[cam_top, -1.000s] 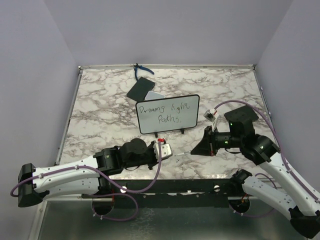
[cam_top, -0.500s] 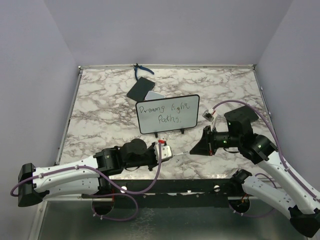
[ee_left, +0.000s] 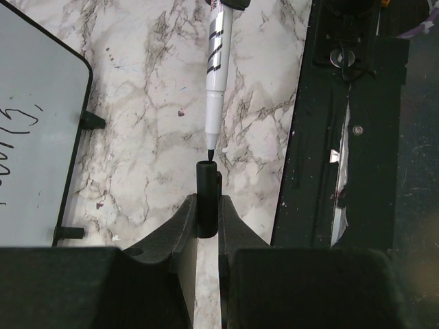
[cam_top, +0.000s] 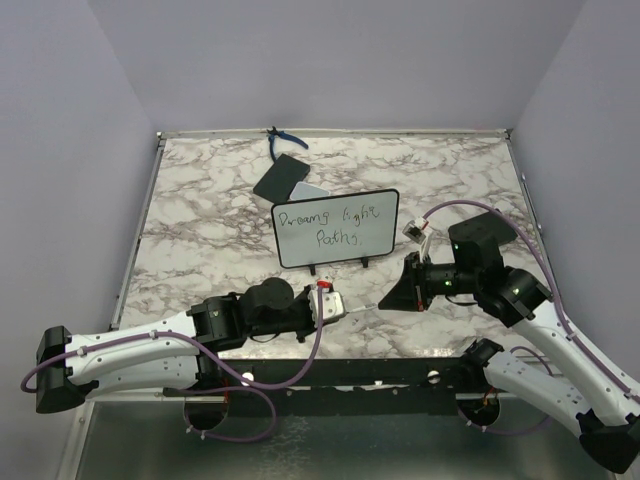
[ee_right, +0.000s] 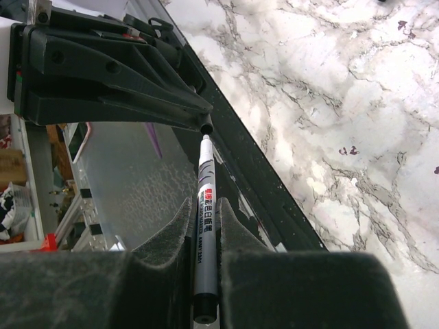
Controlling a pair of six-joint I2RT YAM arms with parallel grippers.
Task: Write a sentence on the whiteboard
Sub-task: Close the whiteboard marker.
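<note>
Upright on two small black feet on the marble table (cam_top: 200,220), in its middle part: the whiteboard (cam_top: 296,247), face turned toward the arms. Written on it in thin dark marker, in two lines, the sentence (cam_top: 340,240), readable roughly as "Dreams light Paths". In front of the whiteboard, near its feet, the left gripper (ee_left: 207,209), with both fingers pressed tight on a short black cap (ee_left: 207,185), the open end of the cap pointing away from the wrist. Also in front of the whiteboard, but past its right corner, the right gripper (ee_right: 204,205), with fingers clamped on the body of a white marker (ee_right: 204,185) with a printed label. Marker and cap on one line between the two grippers, well above the table; the dark tip of the marker right at the mouth of the cap, impossible to tell if already a little inside. Both grippers apart from the whiteboard, not touching it. Just behind the whiteboard, toward its upper left corner, a flat black rectangle (cam_top: 280,177) lying at an angle, and a small grey-white pad (cam_top: 312,190) touching it, close to the board's top edge. Farther behind the whiteboard, at the back edge of the table, a small tool with blue handles (cam_top: 283,143). In the left wrist view, only one end of the whiteboard, with both feet and a few strokes of the writing.
</note>
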